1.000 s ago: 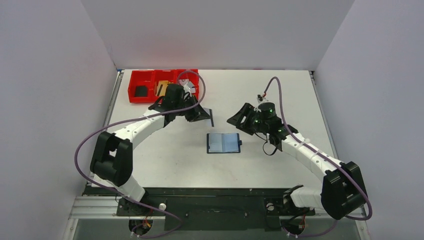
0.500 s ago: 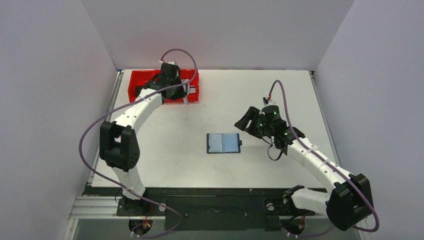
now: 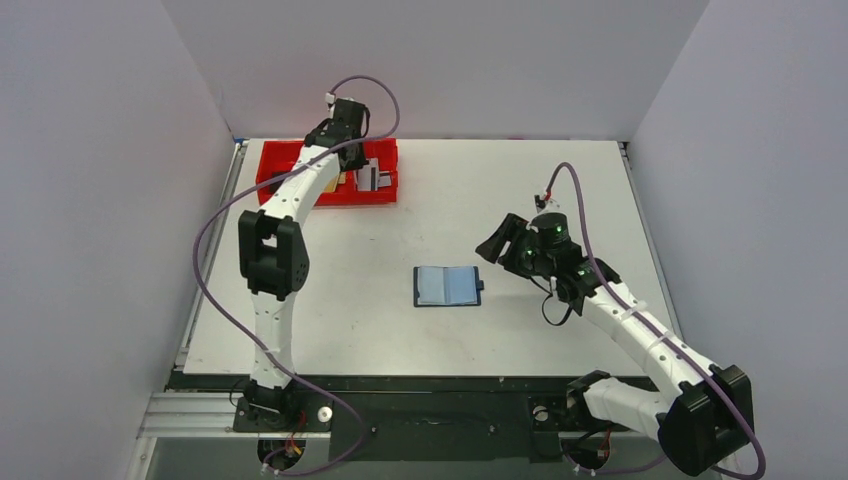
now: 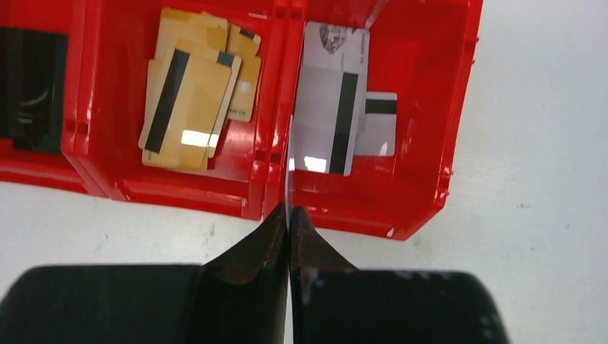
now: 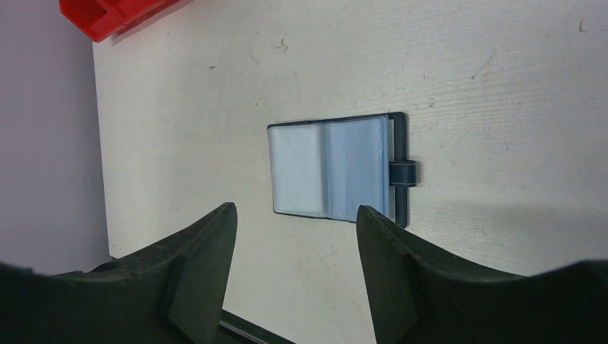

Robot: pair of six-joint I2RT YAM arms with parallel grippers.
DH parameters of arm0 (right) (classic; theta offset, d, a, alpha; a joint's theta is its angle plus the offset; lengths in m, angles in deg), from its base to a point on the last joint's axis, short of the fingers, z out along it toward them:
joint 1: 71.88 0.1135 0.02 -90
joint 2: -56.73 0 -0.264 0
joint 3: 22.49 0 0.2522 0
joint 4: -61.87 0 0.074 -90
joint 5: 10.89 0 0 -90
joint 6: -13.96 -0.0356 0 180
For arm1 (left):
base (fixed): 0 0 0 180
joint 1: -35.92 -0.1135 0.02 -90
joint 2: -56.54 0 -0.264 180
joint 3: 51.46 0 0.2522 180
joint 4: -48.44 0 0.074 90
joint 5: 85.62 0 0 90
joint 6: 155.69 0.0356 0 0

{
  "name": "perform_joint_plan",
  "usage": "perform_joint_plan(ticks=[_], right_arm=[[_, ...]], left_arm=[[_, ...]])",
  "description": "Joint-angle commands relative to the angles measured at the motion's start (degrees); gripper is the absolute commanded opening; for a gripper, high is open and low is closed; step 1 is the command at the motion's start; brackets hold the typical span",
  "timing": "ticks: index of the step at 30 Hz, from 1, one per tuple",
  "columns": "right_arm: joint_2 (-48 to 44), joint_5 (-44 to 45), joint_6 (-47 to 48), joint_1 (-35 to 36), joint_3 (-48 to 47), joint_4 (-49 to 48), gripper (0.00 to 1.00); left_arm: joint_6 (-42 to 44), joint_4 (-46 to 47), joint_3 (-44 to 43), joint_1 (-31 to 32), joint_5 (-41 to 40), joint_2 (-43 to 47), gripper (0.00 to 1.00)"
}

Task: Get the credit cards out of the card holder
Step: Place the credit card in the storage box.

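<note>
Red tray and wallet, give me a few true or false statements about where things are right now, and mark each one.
1. The wallet lies open on the table. True.
2. The right claw is shut on the wallet. False: it is open, holds nothing and is apart from the wallet.
3. The left claw pinches a thin card edge-on over the red tray. True.
4. The tan cards lie in the tray's right compartment. False: they are in the middle one, and the grey cards are in the right one.
</note>
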Motion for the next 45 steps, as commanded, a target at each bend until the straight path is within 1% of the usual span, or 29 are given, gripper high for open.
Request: perform_joint_plan(ticks=[1, 4, 10, 13, 17, 18, 19, 20, 22, 28, 33, 35, 37, 39, 40, 41, 42, 43, 44, 45], right_arm=[[-2.3, 1.8, 0.8, -0.6, -0.3, 0.6, 0.58], [-2.7, 1.8, 0.8, -0.6, -0.5, 1.1, 0.58], [-3.6, 2.1, 1.5, -0.6, -1.0, 3.1, 0.58], [-4.0, 2.4, 1.7, -0.7, -1.1, 3.9, 0.58], [-3.9, 2.5, 1.8, -0.6, -1.3, 4.4, 0.58], [-3.8, 2.5, 1.8, -0.6, -1.3, 4.5, 0.58], [-3.6, 2.5, 1.8, -0.6, -1.3, 4.5, 0.59], [-3.4, 2.4, 1.8, -0.5, -1.3, 4.4, 0.59], [-3.1, 2.4, 1.9, -0.4, -1.3, 4.5, 0.58], [-1.4, 2.2, 2.9, -0.2, -1.4, 4.5, 0.59], [0.8, 2.7, 3.8, 0.0, -1.2, 4.5, 0.58], [1.6, 3.1, 4.1, 0.1, -1.0, 4.4, 0.58], [2.8, 3.4, 4.5, 0.2, -0.7, 3.9, 0.58], [4.2, 3.3, 4.9, 0.4, -0.4, 3.2, 0.58], [4.7, 3.4, 5.0, 0.5, -0.1, 2.9, 0.58], [5.8, 3.7, 5.3, 0.8, 0.0, 2.4, 0.58], [6.4, 3.8, 5.4, 0.9, 0.3, 2.2, 0.58], [7.4, 3.9, 5.6, 1.1, 0.4, 1.5, 0.58], [7.9, 3.9, 5.7, 1.2, 0.9, 1.2, 0.58], [9.0, 3.9, 5.7, 1.4, 1.1, 0.2, 0.58]], left_arm=[[4.1, -3.7, -11.1, -0.3, -3.3, -5.1, 0.0], [5.1, -6.1, -19.0, 0.1, -4.4, -11.0, 0.0], [8.5, -6.6, -26.8, 1.9, -7.8, -19.6, 0.0], [10.0, -6.6, -28.8, 3.0, -10.2, -22.9, 0.0], [10.7, -5.9, -29.3, 3.7, -11.2, -24.1, 0.01], [10.5, -5.9, -29.3, 3.7, -11.2, -24.1, 0.04], [10.5, -5.8, -29.3, 3.7, -11.0, -23.9, 0.12], [10.5, -5.9, -29.3, 3.7, -10.8, -23.7, 0.22], [10.5, -5.9, -29.1, 3.7, -10.4, -23.1, 0.32], [10.2, -5.6, -26.5, 3.8, -8.7, -17.3, 0.41], [9.8, -6.7, -24.9, 3.7, -6.7, -12.8, 0.45], [8.6, -7.5, -22.7, 3.7, -5.1, -10.0, 0.46], [6.7, -7.5, -18.2, 3.7, -2.6, -6.1, 0.45], [4.3, -6.5, -11.7, 3.7, 1.3, -1.7, 0.46], [3.3, -5.8, -6.4, 3.8, 4.4, 1.6, 0.46], [1.5, -4.0, -3.4, 3.8, 6.3, 3.6, 0.45], [0.6, -3.0, 2.6, 3.9, 9.4, 7.3, 0.45], [-1.0, -1.2, 5.5, 4.0, 10.8, 10.6, 0.45], [-1.6, -0.4, 11.3, 4.0, 13.9, 12.2, 0.45], [-2.9, 1.1, 13.8, 4.2, 15.2, 15.3, 0.45]])
